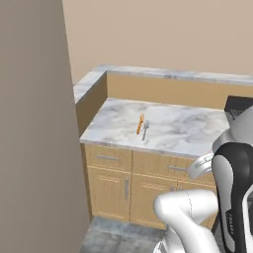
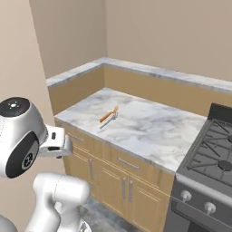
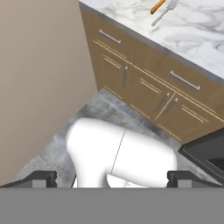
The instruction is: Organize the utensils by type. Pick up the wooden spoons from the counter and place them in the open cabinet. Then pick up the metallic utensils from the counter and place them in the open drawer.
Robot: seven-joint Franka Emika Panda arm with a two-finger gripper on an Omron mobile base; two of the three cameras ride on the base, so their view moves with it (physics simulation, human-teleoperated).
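On the white-and-grey marbled counter (image 1: pixel 173 128) (image 2: pixel 145 127) lie two small utensils side by side, near its front left. One is an orange-brown wooden spoon (image 1: pixel 140 124) (image 2: pixel 108 115) (image 3: pixel 158 6). The other is a slim silver-grey metallic utensil (image 1: pixel 146 130) (image 2: pixel 110 120) (image 3: pixel 165 12) just to its right. My gripper (image 3: pixel 113 179) hangs low in front of the counter, well short of both utensils and pointing down toward the floor. Its fingers (image 3: pixel 41 178) stand wide apart, open and holding nothing. The open cabinet and the open drawer are out of view.
Light-wood drawer and door fronts (image 3: pixel 153 83) with silver bar handles sit shut under the counter. A tall tan panel (image 1: pixel 34 123) closes off the left side. A dark stove (image 2: pixel 213 154) adjoins the counter on the right. A raised marbled ledge (image 1: pixel 168 74) runs behind.
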